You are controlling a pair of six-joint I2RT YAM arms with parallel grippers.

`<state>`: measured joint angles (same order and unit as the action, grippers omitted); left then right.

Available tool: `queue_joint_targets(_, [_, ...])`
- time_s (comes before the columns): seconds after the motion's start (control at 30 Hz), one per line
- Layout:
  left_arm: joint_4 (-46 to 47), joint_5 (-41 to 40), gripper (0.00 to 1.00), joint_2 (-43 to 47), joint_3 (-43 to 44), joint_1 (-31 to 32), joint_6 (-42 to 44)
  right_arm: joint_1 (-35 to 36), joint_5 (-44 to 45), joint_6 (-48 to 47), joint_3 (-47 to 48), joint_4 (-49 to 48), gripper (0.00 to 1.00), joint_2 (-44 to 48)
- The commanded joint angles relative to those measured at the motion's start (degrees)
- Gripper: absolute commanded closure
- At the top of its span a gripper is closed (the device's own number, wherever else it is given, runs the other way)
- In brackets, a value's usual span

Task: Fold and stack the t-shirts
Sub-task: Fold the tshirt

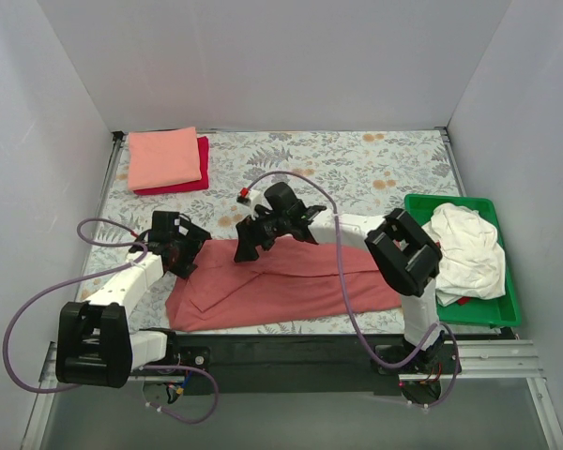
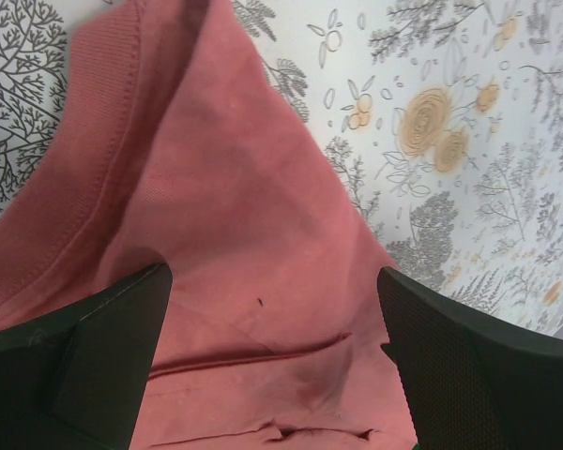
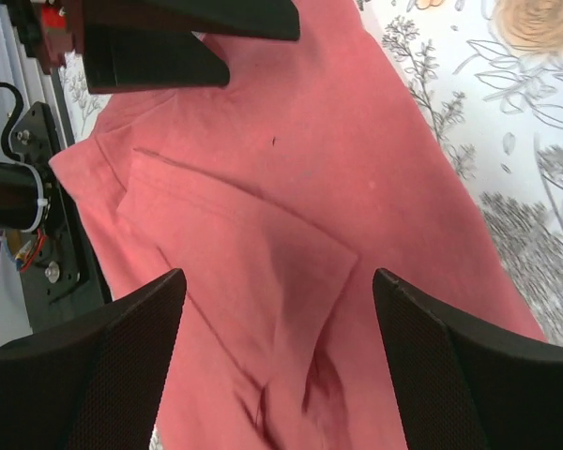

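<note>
**Ana:** White all round, is it?

**Ben:** Yes. 3 plain white walls point(image 1: 263, 56) box in 1 table point(image 1: 385, 173). Its top is printed with grey ferns and orange flowers. 1 black rail point(image 1: 291, 352) runs along the near edge.

**Ana:** How many shirts?

**Ben:** At least 5. 1 brick-red shirt point(image 1: 291, 281) lies spread lengthwise at the near middle, just beyond the rail. 1 salmon-pink shirt point(image 1: 164, 157), folded into a neat rectangle, sits on 1 folded crimson shirt point(image 1: 204, 169) at the far left corner. The crimson one shows only as a strip along the right and near sides. 1 cream-white shirt point(image 1: 467, 248) lies crumpled over 1 red one in 1 green tray point(image 1: 509, 314) at the right edge.

**Ana:** Textures?

**Ben:** Soft matte knit on the shirts. The brick-red one shows a ribbed, stitched collar band in the left wrist view and a sleeve lying flat over the body in the right wrist view. The tray is glossy, rectangular, with a raised rim.

**Ana:** And the grippers?

**Ben:** 2. The left gripper point(image 2: 272, 281) is spread wide over the collar end and grips nothing. The right gripper point(image 3: 280, 281) is equally wide over the sleeve and also has nothing in its hold. The fingers point(image 3: 103, 356) are black with stippled pads. I cannot tell whether the tips touch the cloth.
</note>
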<state>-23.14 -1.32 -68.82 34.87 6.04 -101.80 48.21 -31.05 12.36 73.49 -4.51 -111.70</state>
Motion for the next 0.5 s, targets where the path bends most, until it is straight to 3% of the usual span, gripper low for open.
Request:
queue_joint_targets(0.0, [4.4, 3.5, 0.09, -0.3, -1.7, -1.7, 2.0, 1.5, -3.8, 1.4, 5.6, -0.6, 0.14, -4.8])
queue_joint_targets(0.47, [4.2, 2.0, 0.09, -1.3, -5.0, -3.6, 4.2, 5.0, -5.7, 3.8, 7.7, -0.5, 0.19, -7.0])
